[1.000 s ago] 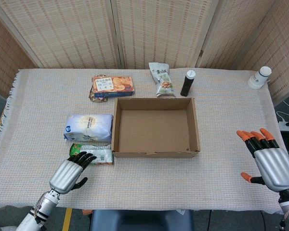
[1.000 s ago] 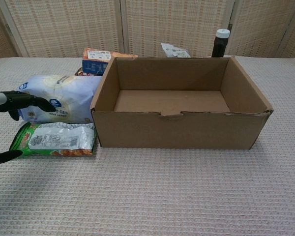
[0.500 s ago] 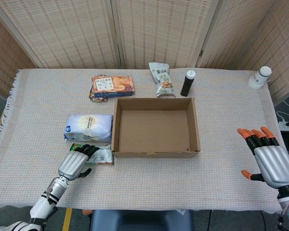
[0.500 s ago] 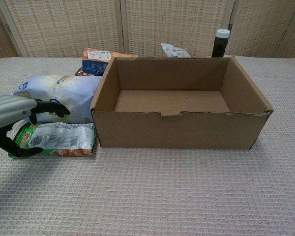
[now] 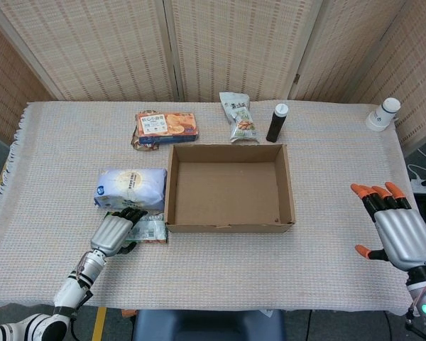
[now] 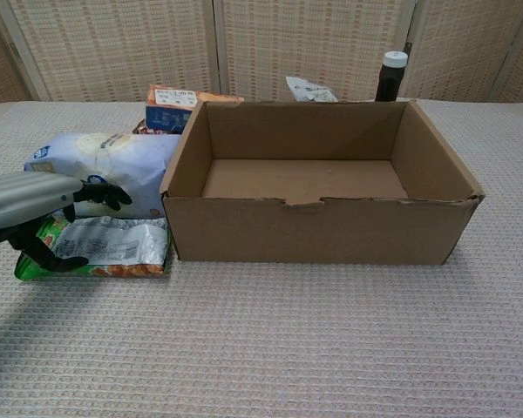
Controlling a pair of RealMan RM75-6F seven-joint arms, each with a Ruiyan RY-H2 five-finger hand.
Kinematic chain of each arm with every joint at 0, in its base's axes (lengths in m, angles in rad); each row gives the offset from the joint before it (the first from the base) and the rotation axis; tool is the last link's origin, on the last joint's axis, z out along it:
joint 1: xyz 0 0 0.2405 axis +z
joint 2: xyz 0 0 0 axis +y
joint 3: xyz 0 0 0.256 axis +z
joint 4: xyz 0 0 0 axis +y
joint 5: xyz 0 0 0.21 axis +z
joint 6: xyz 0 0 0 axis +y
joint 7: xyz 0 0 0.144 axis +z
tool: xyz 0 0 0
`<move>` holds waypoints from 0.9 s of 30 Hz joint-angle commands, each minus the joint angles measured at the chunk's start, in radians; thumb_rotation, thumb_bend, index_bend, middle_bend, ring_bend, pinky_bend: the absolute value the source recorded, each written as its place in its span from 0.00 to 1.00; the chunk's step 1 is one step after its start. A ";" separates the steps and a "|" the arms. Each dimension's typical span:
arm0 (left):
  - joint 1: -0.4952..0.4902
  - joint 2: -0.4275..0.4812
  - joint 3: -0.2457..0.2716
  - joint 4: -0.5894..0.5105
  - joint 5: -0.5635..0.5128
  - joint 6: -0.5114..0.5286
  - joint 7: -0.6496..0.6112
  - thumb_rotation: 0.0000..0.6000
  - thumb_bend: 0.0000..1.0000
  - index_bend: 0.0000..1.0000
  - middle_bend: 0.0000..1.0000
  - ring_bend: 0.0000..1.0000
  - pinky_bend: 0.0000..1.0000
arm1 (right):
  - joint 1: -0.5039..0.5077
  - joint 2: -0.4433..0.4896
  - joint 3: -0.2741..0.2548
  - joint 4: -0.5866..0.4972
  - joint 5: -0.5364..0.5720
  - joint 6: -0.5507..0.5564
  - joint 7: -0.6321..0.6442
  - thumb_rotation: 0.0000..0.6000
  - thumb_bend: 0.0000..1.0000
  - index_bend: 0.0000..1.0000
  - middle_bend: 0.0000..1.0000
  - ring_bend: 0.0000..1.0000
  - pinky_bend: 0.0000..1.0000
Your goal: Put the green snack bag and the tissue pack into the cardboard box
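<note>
The green snack bag (image 5: 148,229) (image 6: 113,248) lies flat on the cloth at the box's front left corner. Just behind it lies the pale blue tissue pack (image 5: 131,188) (image 6: 113,170). The cardboard box (image 5: 229,226) (image 6: 322,231) stands open and empty in the middle. My left hand (image 5: 113,231) (image 6: 26,205) is low over the snack bag's left end, its fingers (image 6: 100,193) spread above the bag and its thumb on the bag's near left edge; the bag is not lifted. My right hand (image 5: 401,231) hovers open at the table's right edge, holding nothing.
Behind the box lie an orange biscuit packet (image 5: 167,126) and a pale snack bag (image 5: 239,117), and a dark bottle (image 5: 276,122) stands upright. A white container (image 5: 383,114) sits at the back right corner. Woven screens close off the back.
My left hand has moved forward and lower, from beside the snack bag to over its left end, thumb coming onto it. The right hand has barely shifted.
</note>
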 commanded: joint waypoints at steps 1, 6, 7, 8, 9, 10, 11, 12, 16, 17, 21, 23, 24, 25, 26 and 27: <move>-0.003 -0.005 0.008 0.010 -0.009 0.003 0.001 1.00 0.30 0.14 0.16 0.13 0.32 | 0.005 -0.003 0.001 0.000 0.009 -0.004 -0.005 1.00 0.07 0.09 0.11 0.00 0.00; -0.008 -0.017 0.018 0.035 -0.028 0.010 0.003 1.00 0.30 0.15 0.16 0.13 0.33 | 0.001 -0.002 -0.002 0.000 -0.003 0.003 0.000 1.00 0.07 0.09 0.11 0.00 0.00; -0.009 -0.020 0.021 0.041 -0.034 0.010 0.006 1.00 0.30 0.15 0.16 0.13 0.32 | 0.000 -0.001 -0.003 0.000 -0.006 0.004 0.001 1.00 0.07 0.09 0.11 0.00 0.00; -0.011 -0.023 0.024 0.049 -0.044 0.007 0.010 1.00 0.30 0.15 0.16 0.13 0.32 | -0.001 -0.001 -0.003 0.000 -0.009 0.005 0.003 1.00 0.07 0.09 0.11 0.00 0.00; -0.012 -0.026 0.026 0.054 -0.052 0.005 0.013 1.00 0.30 0.15 0.16 0.13 0.32 | -0.001 0.000 -0.004 0.000 -0.010 0.006 0.005 1.00 0.07 0.09 0.11 0.00 0.00; -0.013 -0.028 0.028 0.058 -0.059 0.004 0.015 1.00 0.30 0.15 0.16 0.13 0.32 | -0.001 0.001 -0.004 0.000 -0.011 0.005 0.006 1.00 0.07 0.09 0.11 0.00 0.00; -0.015 -0.030 0.030 0.063 -0.066 0.004 0.018 1.00 0.30 0.15 0.16 0.13 0.32 | -0.001 0.002 -0.004 0.000 -0.011 0.004 0.007 1.00 0.07 0.09 0.11 0.00 0.00; -0.016 -0.032 0.031 0.066 -0.070 0.004 0.020 1.00 0.30 0.15 0.16 0.13 0.32 | -0.001 0.002 -0.005 0.000 -0.010 0.003 0.008 1.00 0.07 0.09 0.11 0.00 0.00; -0.021 -0.041 0.039 0.081 -0.074 0.012 0.030 1.00 0.30 0.18 0.19 0.15 0.33 | 0.004 0.005 -0.004 0.000 -0.002 -0.003 0.010 1.00 0.07 0.09 0.11 0.00 0.00; -0.022 -0.045 0.040 0.084 -0.072 0.015 0.029 1.00 0.31 0.20 0.20 0.16 0.34 | 0.005 0.005 -0.004 0.000 -0.001 -0.005 0.011 1.00 0.07 0.09 0.11 0.00 0.00; -0.024 -0.062 0.045 0.102 -0.058 0.033 0.033 1.00 0.32 0.26 0.27 0.23 0.39 | 0.007 0.009 -0.003 0.000 0.003 -0.008 0.016 1.00 0.07 0.09 0.11 0.00 0.00; -0.025 -0.074 0.049 0.116 -0.047 0.047 0.039 1.00 0.34 0.34 0.34 0.30 0.45 | 0.008 0.010 -0.002 0.000 0.004 -0.008 0.018 1.00 0.07 0.09 0.11 0.00 0.00; -0.025 -0.079 0.051 0.123 -0.042 0.052 0.043 1.00 0.35 0.37 0.38 0.33 0.47 | 0.008 0.010 -0.002 0.000 0.004 -0.008 0.019 1.00 0.07 0.09 0.11 0.00 0.00; -0.025 -0.084 0.053 0.129 -0.036 0.058 0.046 1.00 0.35 0.41 0.42 0.36 0.50 | 0.008 0.011 -0.002 0.000 0.004 -0.008 0.019 1.00 0.07 0.09 0.11 0.00 0.00; -0.024 -0.091 0.056 0.138 -0.029 0.067 0.049 1.00 0.36 0.44 0.45 0.39 0.52 | 0.009 0.011 -0.003 0.000 0.003 -0.009 0.020 1.00 0.07 0.09 0.11 0.00 0.00; -0.023 -0.095 0.058 0.144 -0.025 0.071 0.051 1.00 0.36 0.48 0.49 0.42 0.55 | 0.009 0.012 -0.003 0.000 0.003 -0.009 0.021 1.00 0.07 0.09 0.11 0.00 0.00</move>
